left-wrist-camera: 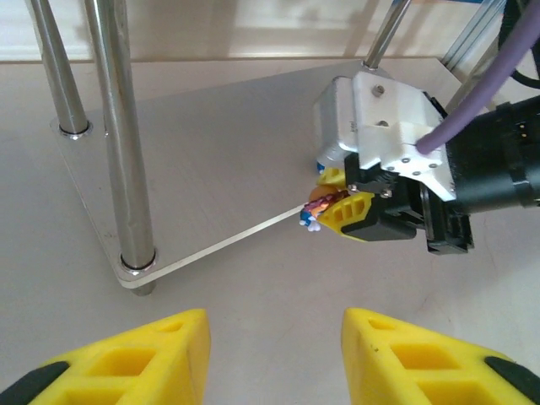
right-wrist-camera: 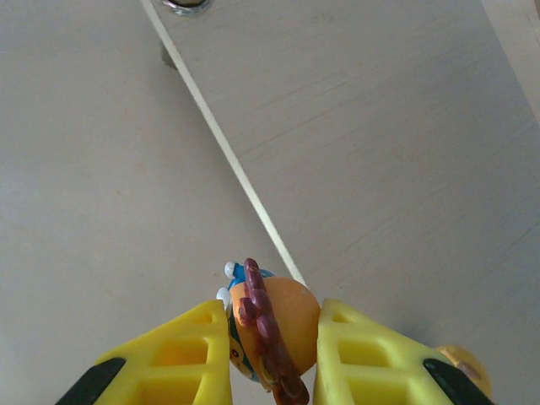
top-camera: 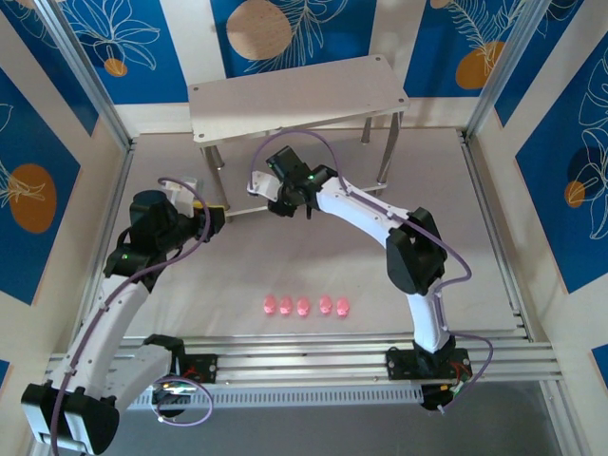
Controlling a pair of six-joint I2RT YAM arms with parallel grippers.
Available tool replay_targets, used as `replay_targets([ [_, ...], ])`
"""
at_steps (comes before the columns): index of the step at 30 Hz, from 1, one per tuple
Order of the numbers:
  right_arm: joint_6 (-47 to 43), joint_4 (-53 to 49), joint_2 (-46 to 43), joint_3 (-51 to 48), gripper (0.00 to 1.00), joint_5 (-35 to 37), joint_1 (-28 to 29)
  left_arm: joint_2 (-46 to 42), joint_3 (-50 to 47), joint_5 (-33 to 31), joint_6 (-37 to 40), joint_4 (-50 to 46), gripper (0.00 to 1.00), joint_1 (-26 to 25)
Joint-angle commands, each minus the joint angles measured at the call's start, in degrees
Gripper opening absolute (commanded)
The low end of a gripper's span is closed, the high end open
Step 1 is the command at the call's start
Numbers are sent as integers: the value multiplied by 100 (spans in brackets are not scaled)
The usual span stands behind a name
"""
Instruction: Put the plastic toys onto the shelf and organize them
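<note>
My right tool (right-wrist-camera: 272,342) grips an orange-headed figurine (right-wrist-camera: 283,308) just over the edge of the shelf's lower board (right-wrist-camera: 380,169). If I release here, it may tip off onto the bench (right-wrist-camera: 84,169). My left tool (left-wrist-camera: 274,346) is open, empty.

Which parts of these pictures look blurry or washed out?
Top external view: the five pink pigs glow oversaturated, detail lost. Left wrist view: bright glare streaks run down the shelf's metal leg. Right wrist view: the figurine in the right tool looks slightly soft, the lower board sharp.
</note>
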Motion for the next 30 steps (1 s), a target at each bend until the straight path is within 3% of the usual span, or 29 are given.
replay_targets([
  [1, -134, -151, 222, 302, 1, 86, 23, -154, -79, 233, -10, -26, 46, 141],
  [30, -357, -117, 1157, 1269, 1, 412, 50, -178, -154, 643, 23, 15, 47, 442],
])
